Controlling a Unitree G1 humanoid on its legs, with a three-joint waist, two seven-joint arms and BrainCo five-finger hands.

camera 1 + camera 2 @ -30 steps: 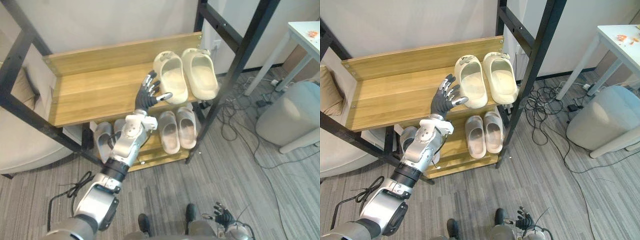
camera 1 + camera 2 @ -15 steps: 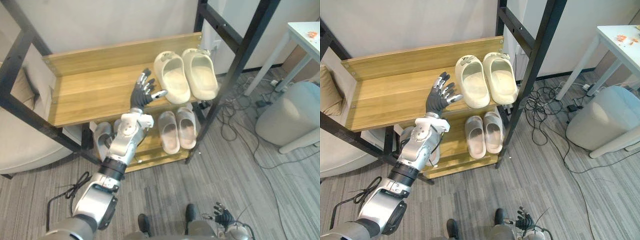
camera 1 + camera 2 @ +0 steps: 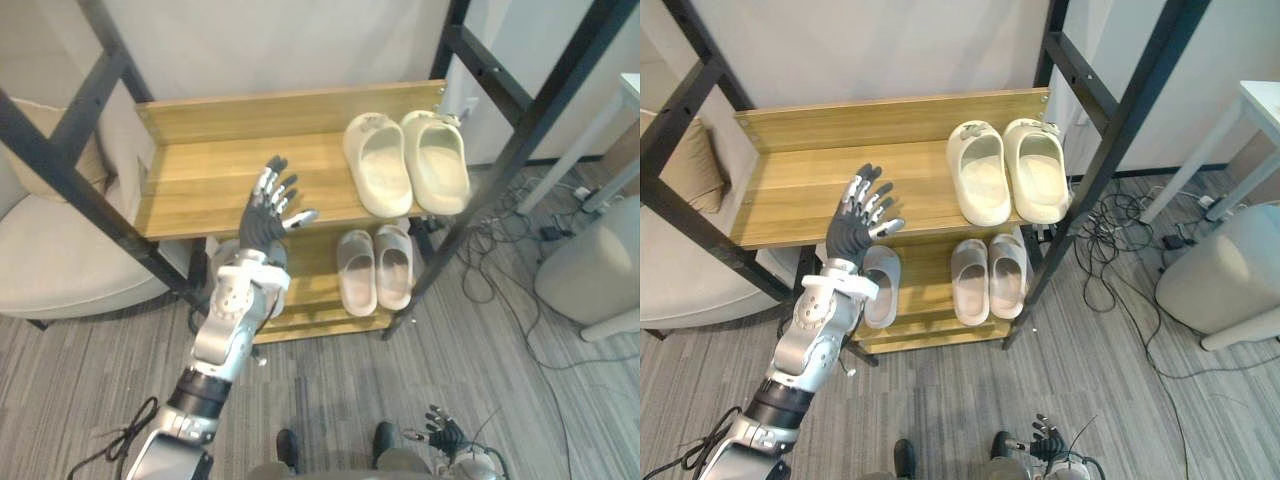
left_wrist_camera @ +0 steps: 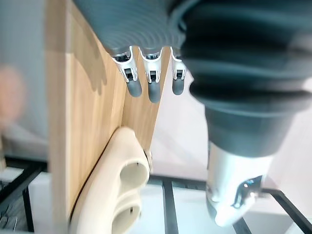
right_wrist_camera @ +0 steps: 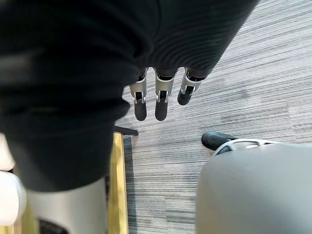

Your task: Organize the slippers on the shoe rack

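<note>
Left hand spread wide, empty, raised before top shelf of shoe rack. Cream slippers side by side at its right end, apart from hand. Right hand low, fingers relaxed.

- the grey slipper on the lower shelf lies with its far end hidden under the upper shelf; in the left eye view the left hand and its wrist cover part of it.
- the pale pair beside it is also tucked under that board.
- a cream slipper is blurred and cut off in the left wrist view.
- the right hand has its thumb sticking out to the side.
- a white table and grey pouf run off the right edge.
- a beige cushion is cut off at left.
</note>
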